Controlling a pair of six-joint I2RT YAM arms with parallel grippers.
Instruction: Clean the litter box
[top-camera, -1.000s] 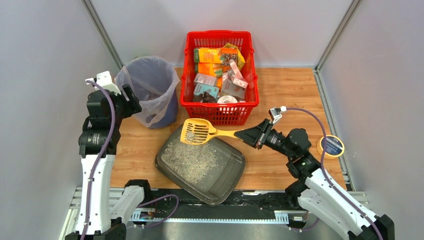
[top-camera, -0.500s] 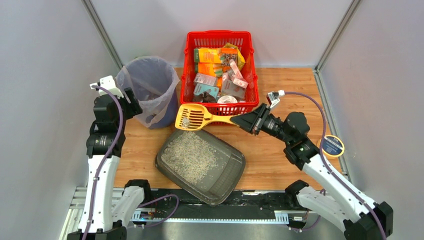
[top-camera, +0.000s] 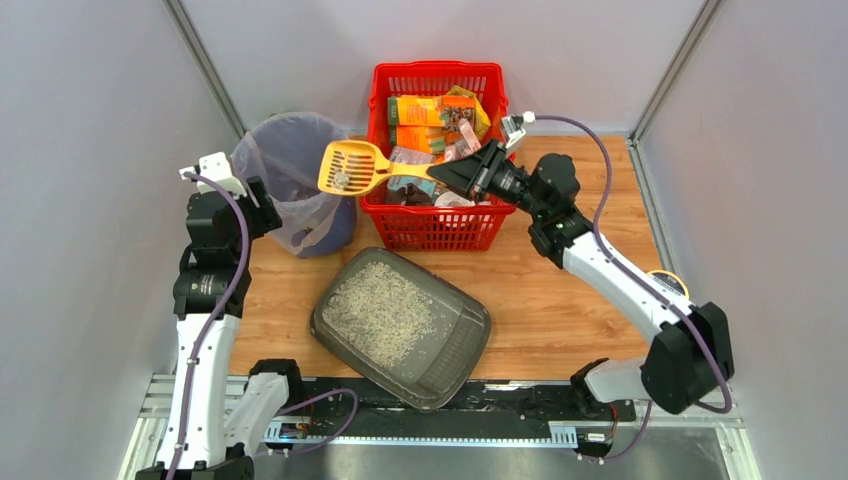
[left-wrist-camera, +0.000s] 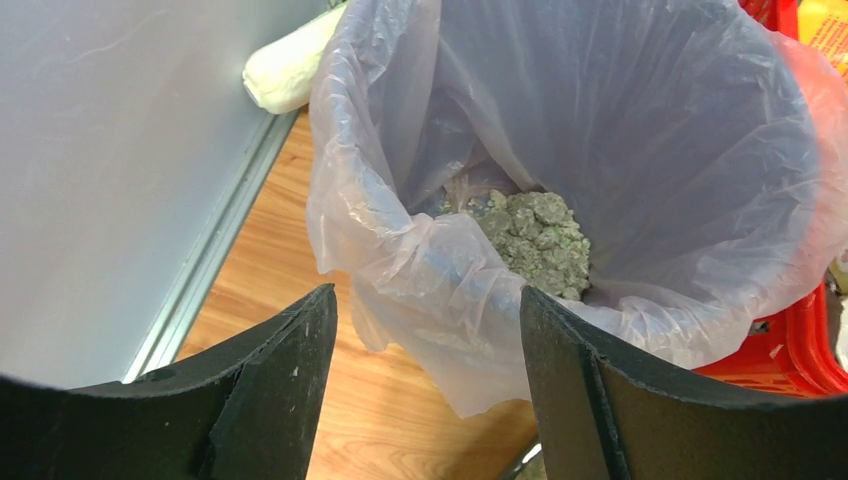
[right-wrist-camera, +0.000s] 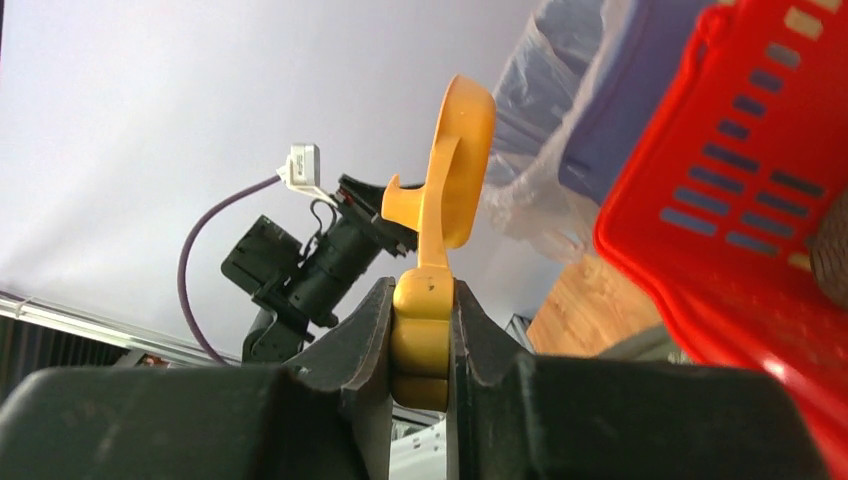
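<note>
Right gripper (top-camera: 447, 171) clamped on scoop (top-camera: 350, 167) handle. Scoop head, raised, carries a few clumps and sits where the bin (top-camera: 262, 135) meets the basket (top-camera: 440, 228). Left gripper (left-wrist-camera: 428, 297) jaws wide apart, holding nothing, just beside bin's near rim. Litter box (top-camera: 468, 330) on table (top-camera: 560, 300), askew, in front of basket.
</note>
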